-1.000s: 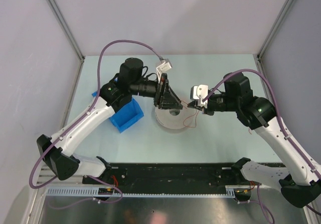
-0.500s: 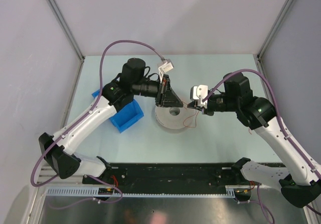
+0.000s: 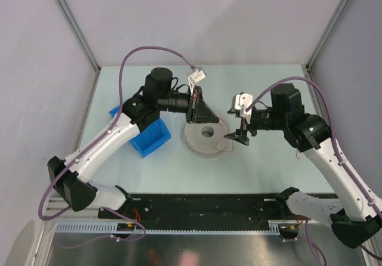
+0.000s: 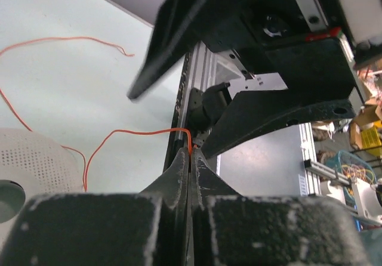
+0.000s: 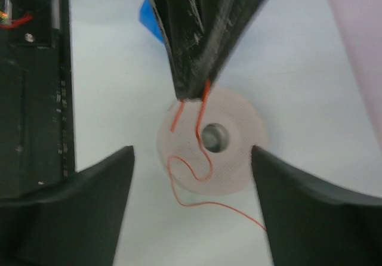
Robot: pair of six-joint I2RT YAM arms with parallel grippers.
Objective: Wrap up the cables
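The pale table (image 3: 268,164) is closed in by grey walls (image 3: 209,21) on 3 sides, with a black rail (image 3: 209,209) along its near edge; bare surface lies to the right of and behind the 2 grippers, and in a strip before the rail. The blue bin (image 3: 149,139) sits at centre-left, just beside the spool, with the left arm crossing its far corner; what it holds cannot be told. The grey-white spool (image 3: 206,141) lies flat mid-table. The left gripper (image 4: 190,158) hangs over the spool's far side, jaws pressed together and pinching the cables (image 4: 143,132), a thin orange-red wire that loops over the spool's top and trails off onto the table towards the right arm. The right gripper (image 5: 191,158) faces it with its jaws spread wide, nothing between them. Since 1 second ago the right gripper has turned and drawn back slightly, and the left gripper has moved a little toward the far wall.
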